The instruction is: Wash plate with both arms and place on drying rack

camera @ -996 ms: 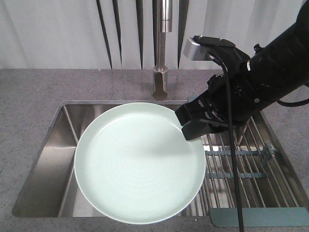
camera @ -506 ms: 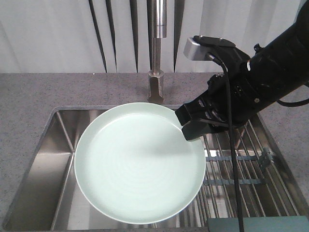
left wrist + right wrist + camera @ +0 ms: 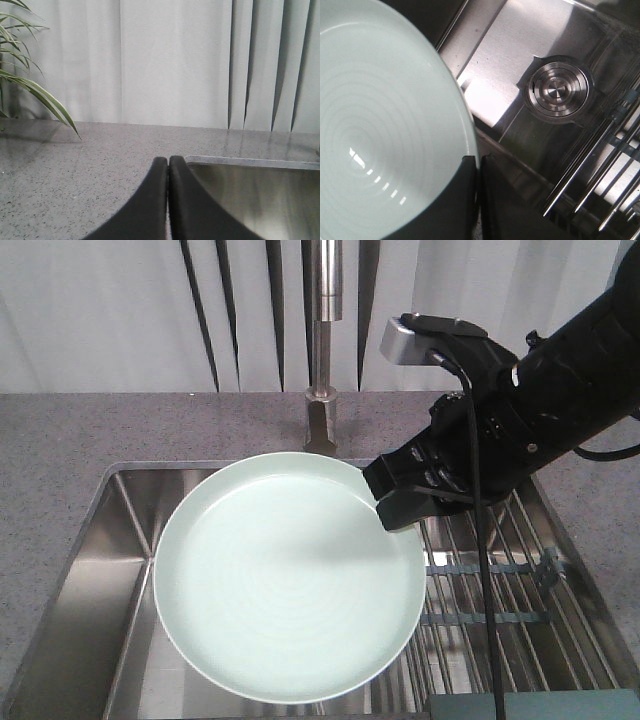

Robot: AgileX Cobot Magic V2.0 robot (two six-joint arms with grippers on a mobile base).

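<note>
The pale mint-green plate (image 3: 285, 580) hangs tilted over the steel sink (image 3: 120, 570). My right gripper (image 3: 385, 502) is shut on the plate's right rim; the black right arm with a silver-grey wrist block reaches in from the upper right. In the right wrist view the plate (image 3: 375, 130) fills the left and my right gripper (image 3: 479, 161) clamps its edge. The drying rack (image 3: 510, 590) of steel rods lies over the sink's right part, below and right of the plate. My left gripper (image 3: 168, 161) is shut and empty over the counter by the sink's corner; it does not show in the front view.
A steel faucet (image 3: 322, 360) stands behind the sink. The round drain (image 3: 559, 90) lies in the basin beside the rack rods (image 3: 590, 185). Grey speckled counter (image 3: 75, 170) surrounds the sink. A potted plant's leaves (image 3: 30, 85) hang at the far left. Curtains stand behind.
The view has shifted: sink, faucet and rack slid left and down in the frame, while the plate and my right arm kept their places in it. The grip on the plate is unchanged.
</note>
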